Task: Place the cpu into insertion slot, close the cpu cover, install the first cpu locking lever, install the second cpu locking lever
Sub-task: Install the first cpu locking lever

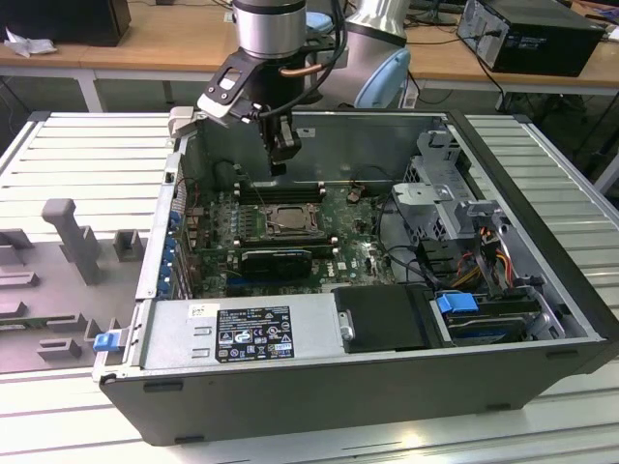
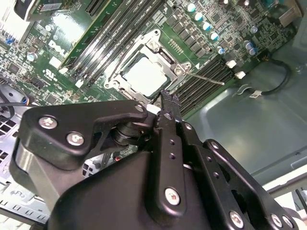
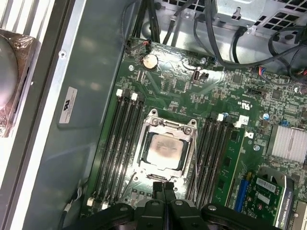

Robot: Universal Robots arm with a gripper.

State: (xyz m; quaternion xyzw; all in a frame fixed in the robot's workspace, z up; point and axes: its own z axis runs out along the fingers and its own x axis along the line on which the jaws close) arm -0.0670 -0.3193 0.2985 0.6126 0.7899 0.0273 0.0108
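A: The cpu (image 3: 165,152), that flat pale silver-beige square chip, where is it?
B: Below the black hand (image 3: 163,188), whose fingers are pressed together on nothing. It sits in the silver-rimmed square insertion slot (image 3: 142,173), the thin silvery cpu cover (image 3: 169,127) framing it, green circuit board (image 3: 177,84) around.

Even overhead room light is washing the pale slatted tabletop (image 1: 97,145) in the exterior view, while the open computer case (image 1: 387,387) is shading its own interior. In the second wrist view, glare is bleaching the cpu (image 2: 144,76) nearly white, and the black pincer (image 2: 168,99) is catching small highlights on its screws (image 2: 75,139).
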